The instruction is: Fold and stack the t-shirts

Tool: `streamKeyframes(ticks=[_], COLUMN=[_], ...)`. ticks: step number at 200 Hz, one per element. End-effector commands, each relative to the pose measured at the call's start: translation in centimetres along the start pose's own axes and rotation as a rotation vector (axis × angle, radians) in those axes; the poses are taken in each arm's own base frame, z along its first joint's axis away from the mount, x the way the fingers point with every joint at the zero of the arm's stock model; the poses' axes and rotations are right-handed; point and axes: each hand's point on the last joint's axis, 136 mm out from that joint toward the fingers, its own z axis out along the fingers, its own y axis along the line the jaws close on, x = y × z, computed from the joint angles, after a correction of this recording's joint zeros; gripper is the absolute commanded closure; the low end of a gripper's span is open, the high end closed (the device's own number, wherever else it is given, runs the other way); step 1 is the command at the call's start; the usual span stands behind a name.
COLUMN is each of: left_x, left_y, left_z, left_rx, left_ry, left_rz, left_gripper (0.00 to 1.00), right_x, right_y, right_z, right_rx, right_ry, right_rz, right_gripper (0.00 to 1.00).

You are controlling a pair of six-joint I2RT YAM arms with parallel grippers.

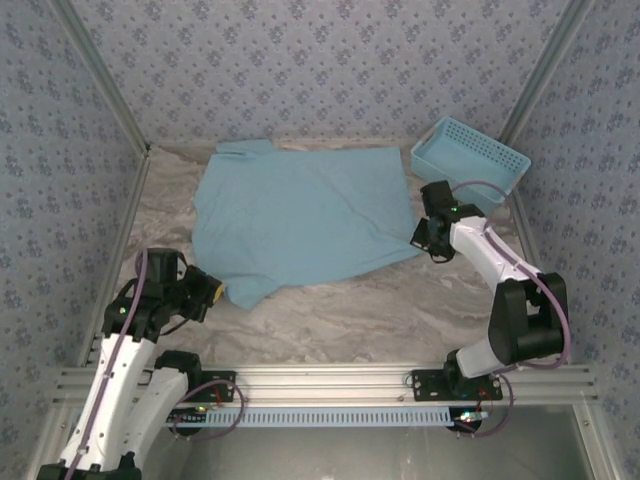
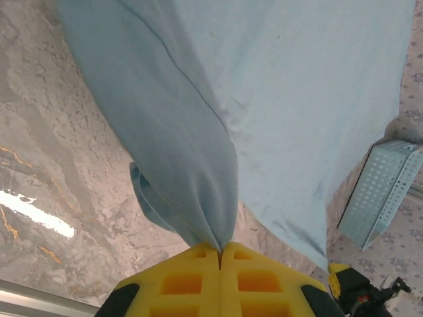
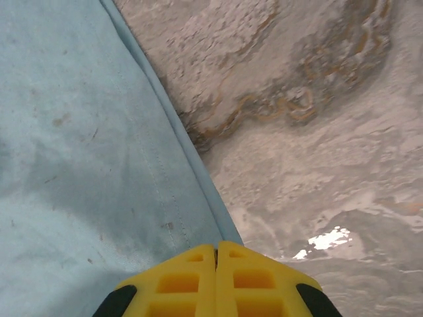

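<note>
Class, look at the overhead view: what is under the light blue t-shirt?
The t-shirt lies on the marbled table, which shows around its edges. Anything else beneath the cloth is hidden.

No readable text, label, brand or number. Visible side of t-shirt (image 1: 300, 220) plain light blue; basket (image 1: 470, 160) unmarked.

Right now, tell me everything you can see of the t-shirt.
The t-shirt is light blue soft cloth, spread mostly flat on the marbled table, plain side up, no print showing. One short sleeve sticks out at its far left. A stitched hem runs along its right edge. The left gripper is shut on its near left corner, bunching it into folds; the right gripper pinches its near right hem corner.
</note>
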Motion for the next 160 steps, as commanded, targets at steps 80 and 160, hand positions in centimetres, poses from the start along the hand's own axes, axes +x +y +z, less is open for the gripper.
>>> streamKeyframes(ticks=[80,160], left_x=[3.2,-0.7], left_y=[11.9,3.6], left_z=[3.5,-1.1], left_rx=[-0.299,-0.24], left_ry=[0.153,-0.034], left_rz=[-0.064,0.117], left_gripper=[1.0,0.58], right_x=[4.9,1.8], right_y=[-5.5,-6.1], right_z=[3.5,-1.3], right_rx=[0.208,0.221], right_ry=[0.112,-0.034], right_rz=[0.003,0.094], right_gripper=[1.0,0.57])
